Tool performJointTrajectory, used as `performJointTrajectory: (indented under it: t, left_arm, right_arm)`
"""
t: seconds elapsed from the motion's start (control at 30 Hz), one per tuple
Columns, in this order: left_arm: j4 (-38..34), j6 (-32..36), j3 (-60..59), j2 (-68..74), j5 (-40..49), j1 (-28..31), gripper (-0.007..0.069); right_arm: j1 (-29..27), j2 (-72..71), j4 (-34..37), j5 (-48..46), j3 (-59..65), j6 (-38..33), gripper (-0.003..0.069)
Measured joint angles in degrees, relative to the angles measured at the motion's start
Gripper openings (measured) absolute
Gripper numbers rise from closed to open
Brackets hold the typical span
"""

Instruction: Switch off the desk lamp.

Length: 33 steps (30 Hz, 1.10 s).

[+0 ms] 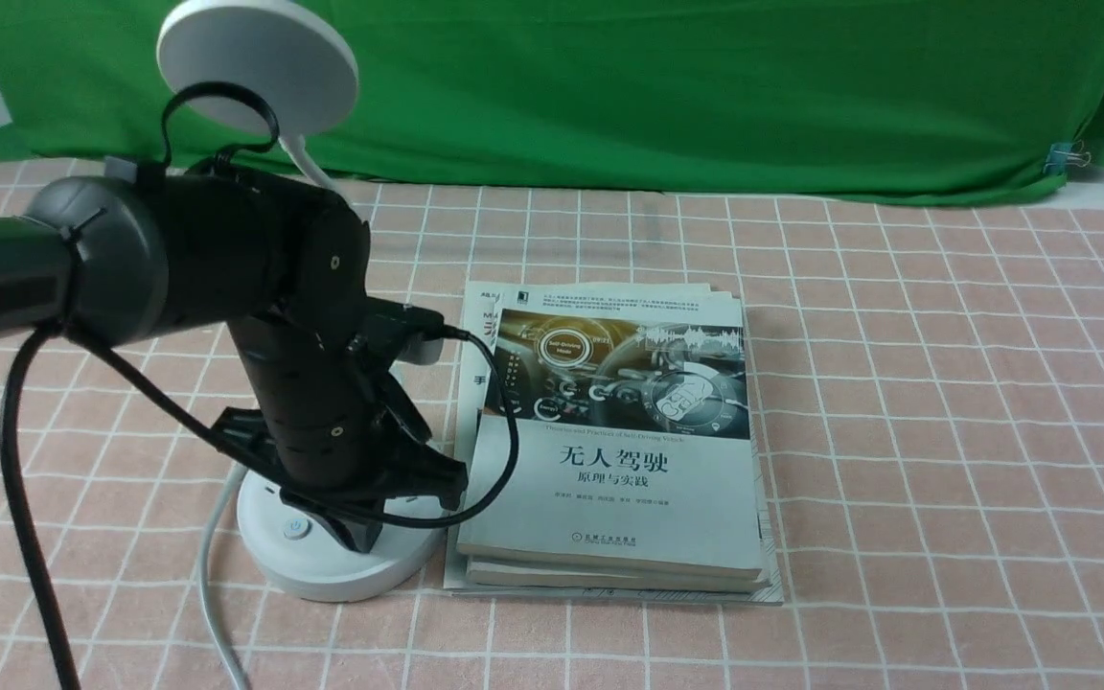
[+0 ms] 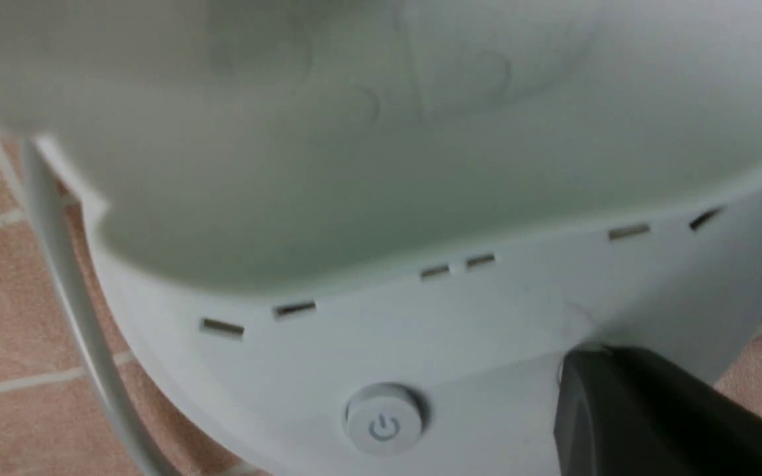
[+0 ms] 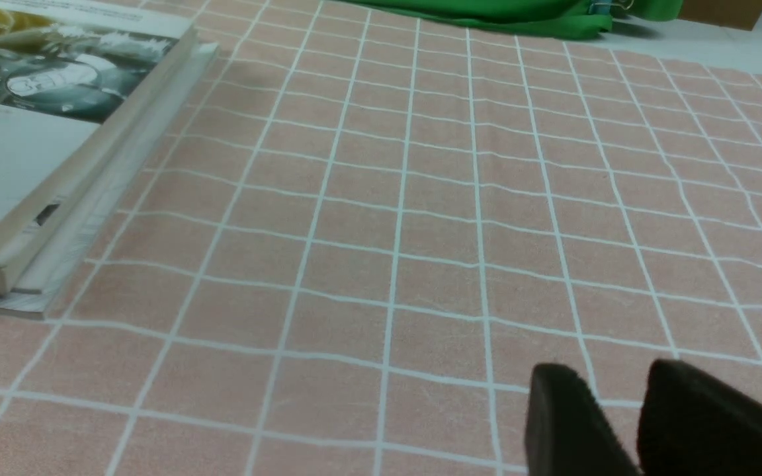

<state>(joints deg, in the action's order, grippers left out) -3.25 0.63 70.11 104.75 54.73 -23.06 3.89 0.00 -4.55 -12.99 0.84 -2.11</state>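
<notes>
1. Two stations make up this scene, and we are starting with the desk lamp (image 1: 260, 62). It is standing on the left of a pink checked tablecloth (image 1: 945, 431), its round base touching or just beside a stack of books (image 1: 609, 431).
2. We are seeing the left gripper (image 1: 356, 537) pointing down onto that base, beside the power button (image 2: 384, 423).
3. Its fingers are showing as a single dark block with no gap, so we are reading the claw as clenched, gripping nothing. We cannot tell whether it is touching the base.
4. The lamp's white cord (image 1: 212, 575) is trailing off the base toward us.
5. The right gripper (image 3: 632, 383) is hovering low over bare cloth, well apart from the lamp, fingers partly open and holding nothing.
6. A green backdrop (image 1: 705, 86) is hanging behind.
</notes>
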Motion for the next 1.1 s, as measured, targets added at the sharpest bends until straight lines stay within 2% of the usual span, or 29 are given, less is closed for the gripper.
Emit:
performJointTrajectory:
  t: [0.2,0.4,0.53,0.67,0.7,0.8,0.9,1.1]
  left_arm:
    - [0.0,0.1,-0.2,-2.3,1.0,0.0,0.0006]
    - [-1.5,0.0,-4.3,-15.0,3.0,0.0,0.0006]
    - [-1.9,-0.6,-14.7,-31.2,-4.0,0.0,0.0006]
    - [-2.2,-1.2,-26.3,-45.4,-17.6,0.0,0.0006]
    - [-2.2,-1.2,-26.9,-46.0,-18.5,0.0,0.0006]
    - [-2.3,-2.5,-36.9,-54.8,-30.1,0.0,0.0006]
    - [-2.3,-4.3,-41.5,-58.3,-33.0,0.0,0.0006]
    - [-2.0,-3.1,-46.4,-60.4,-33.6,0.0,0.0006]
  right_arm:
    - [0.0,0.0,0.0,0.0,0.0,0.0,0.0240]
    - [0.0,0.0,0.0,0.0,0.0,0.0,0.0240]
    - [0.0,0.0,0.0,0.0,0.0,0.0,0.0240]
    - [0.0,0.0,0.0,0.0,0.0,0.0,0.0240]
    - [0.0,0.0,0.0,0.0,0.0,0.0,0.0240]
    - [0.0,0.0,0.0,0.0,0.0,0.0,0.0240]
    - [0.0,0.0,0.0,0.0,0.0,0.0,0.0240]
    - [0.0,0.0,0.0,0.0,0.0,0.0,0.0240]
